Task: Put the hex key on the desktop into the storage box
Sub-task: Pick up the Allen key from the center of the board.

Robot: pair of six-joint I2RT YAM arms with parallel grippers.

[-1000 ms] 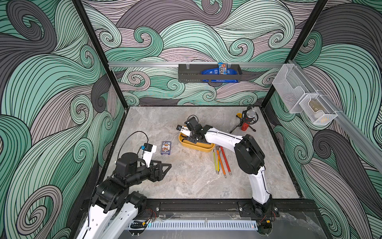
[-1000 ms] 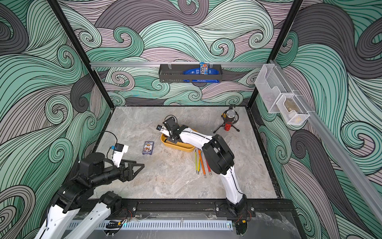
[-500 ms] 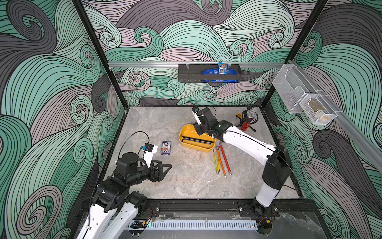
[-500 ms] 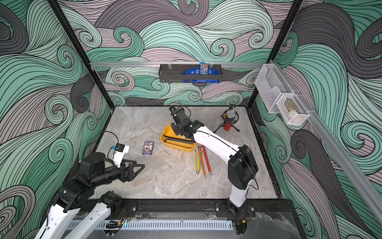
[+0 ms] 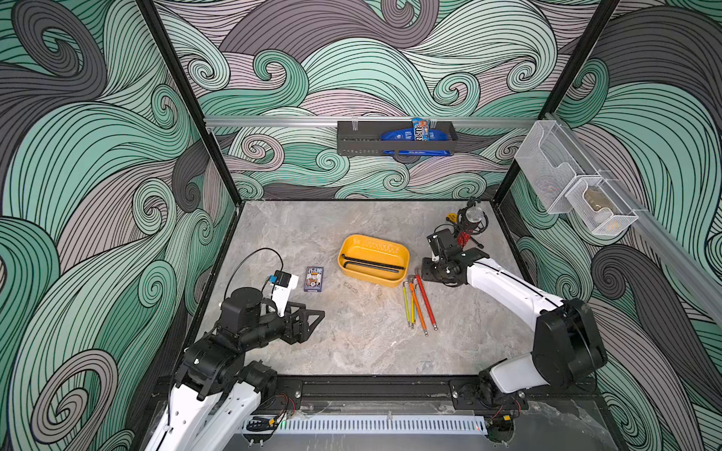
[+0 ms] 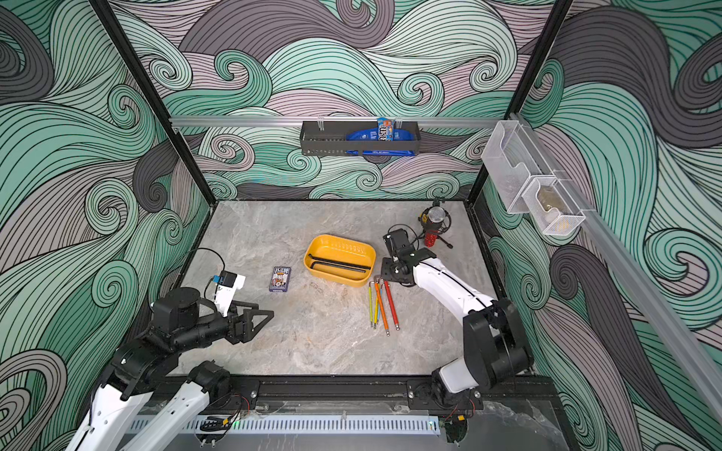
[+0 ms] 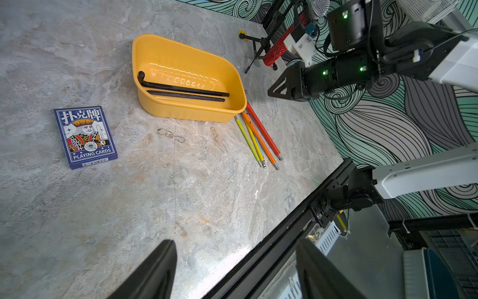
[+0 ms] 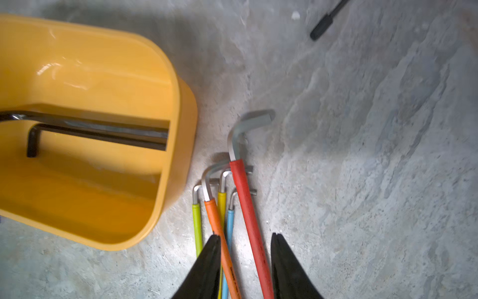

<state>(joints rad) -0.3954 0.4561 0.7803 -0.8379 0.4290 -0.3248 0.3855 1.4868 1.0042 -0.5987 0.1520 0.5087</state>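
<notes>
The yellow storage box (image 5: 402,258) (image 6: 369,257) stands mid-desktop (image 5: 351,343) with two black hex keys (image 5: 371,265) (image 7: 181,89) (image 8: 103,129) lying inside. Just right of it, several coloured hex keys lie side by side on the marble, among them a red one (image 5: 426,304) (image 8: 248,207) and an orange one (image 8: 214,214). My right gripper (image 5: 424,273) (image 6: 385,273) (image 8: 245,235) hovers open over their bent ends, its fingers straddling the red and orange shafts without gripping. At the front left, my left gripper (image 5: 318,317) (image 7: 235,242) is open and holds nothing.
A blue playing-card pack (image 5: 313,278) lies left of the box, with small wire clips (image 5: 349,287) near it. A microphone on a tripod (image 5: 469,226) stands at the back right, close behind the right wrist. A black rack (image 5: 394,136) and mesh baskets (image 5: 574,179) hang on the walls.
My right arm has swung from the box's left end, across the box, to its right side over the coloured keys, and its jaws have narrowed. The left arm has not moved.
</notes>
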